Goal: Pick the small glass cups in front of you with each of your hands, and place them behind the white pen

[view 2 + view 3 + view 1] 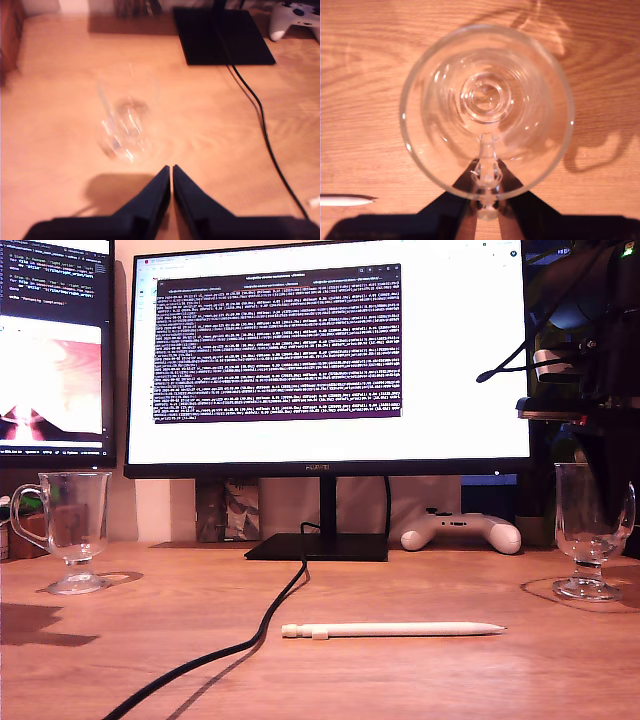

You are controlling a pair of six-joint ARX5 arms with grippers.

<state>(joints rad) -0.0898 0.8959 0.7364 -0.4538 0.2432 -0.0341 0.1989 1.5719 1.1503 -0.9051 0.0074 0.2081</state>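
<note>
Two small glass cups stand on the wooden desk. One cup (65,525) is at the exterior view's left. It shows blurred in the first wrist view (125,125), a short way ahead of my first gripper (171,169), which is shut and empty. The other cup (590,530) stands at the exterior view's right under the dark second arm (590,360). My second gripper (488,167) looks straight down into this cup (487,95), its fingers closed against the handle. The white pen (390,630) lies nearer the camera, between the cups; its tip (345,201) shows beside the second gripper.
A monitor on a black stand (318,545) fills the back. A black cable (250,635) runs from the stand forward across the desk, just past the pen's notched end. A white game controller (462,532) lies behind the pen, and a second screen (55,350) stands at the exterior view's left.
</note>
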